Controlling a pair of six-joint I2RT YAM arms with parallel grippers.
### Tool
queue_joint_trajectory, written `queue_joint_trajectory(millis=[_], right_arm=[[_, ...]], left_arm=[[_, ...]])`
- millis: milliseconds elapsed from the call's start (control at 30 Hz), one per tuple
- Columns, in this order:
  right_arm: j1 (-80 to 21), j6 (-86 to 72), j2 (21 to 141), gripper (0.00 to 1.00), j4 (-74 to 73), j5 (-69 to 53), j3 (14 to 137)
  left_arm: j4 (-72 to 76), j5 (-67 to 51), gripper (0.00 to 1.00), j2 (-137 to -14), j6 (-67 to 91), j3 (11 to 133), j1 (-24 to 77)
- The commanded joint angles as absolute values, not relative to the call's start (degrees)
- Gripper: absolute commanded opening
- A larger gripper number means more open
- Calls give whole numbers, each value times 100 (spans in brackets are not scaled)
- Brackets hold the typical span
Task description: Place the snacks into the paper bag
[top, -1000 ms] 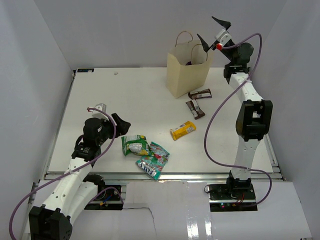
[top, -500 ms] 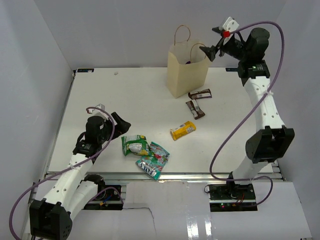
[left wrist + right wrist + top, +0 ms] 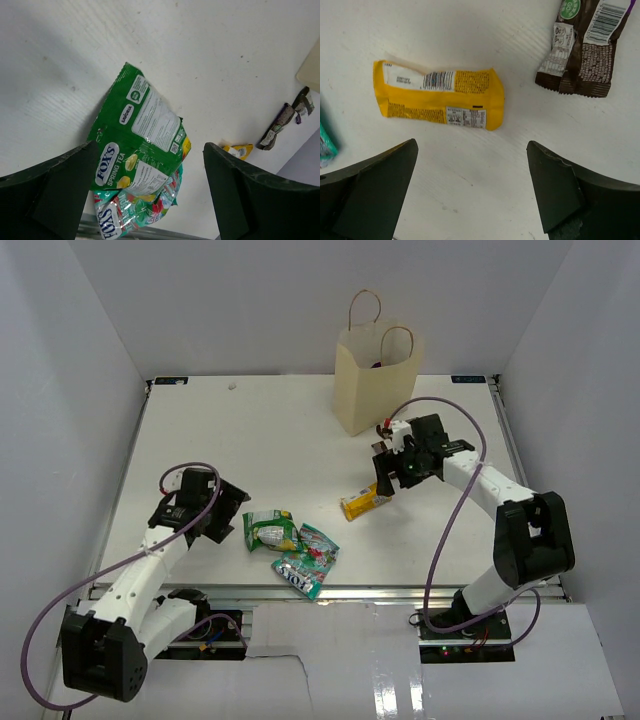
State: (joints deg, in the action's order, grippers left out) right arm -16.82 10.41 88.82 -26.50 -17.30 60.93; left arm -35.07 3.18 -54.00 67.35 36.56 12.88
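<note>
The paper bag stands upright at the back of the table. A yellow wrapped bar lies mid-table, just beyond my open right gripper, whose fingers hover over bare table. Two dark brown bars lie side by side near the bag, largely hidden by the right arm in the top view. A green pouch overlaps a teal pouch near the front edge. My left gripper is open, low, just left of the green pouch.
White walls enclose the table on three sides. The front edge runs beneath the lower end of the teal pouch, which sticks out over it. The left arm's purple cable loops above its wrist.
My right arm has swung down from above the paper bag to the table by the yellow bar. The left gripper has dropped lower and drawn slightly back, its jaws wider.
</note>
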Motion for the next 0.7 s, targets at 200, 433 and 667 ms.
queue_joint_trajectory(millis=[200,433,667], right_arm=[[-1969,-325,10063,97,-2293,-822,7075],[-2030,-1299,9871,99,-2233,-2418,6654],[-2636,-2549,9457,92,-1978,-335,5977]], left_arm=[[-5642,246,98,-5906,7840,4377,1292],[-5924,185,98,-5459,7997,4193,1292],[-5862,62,98,-5422,8165,4096,1292]])
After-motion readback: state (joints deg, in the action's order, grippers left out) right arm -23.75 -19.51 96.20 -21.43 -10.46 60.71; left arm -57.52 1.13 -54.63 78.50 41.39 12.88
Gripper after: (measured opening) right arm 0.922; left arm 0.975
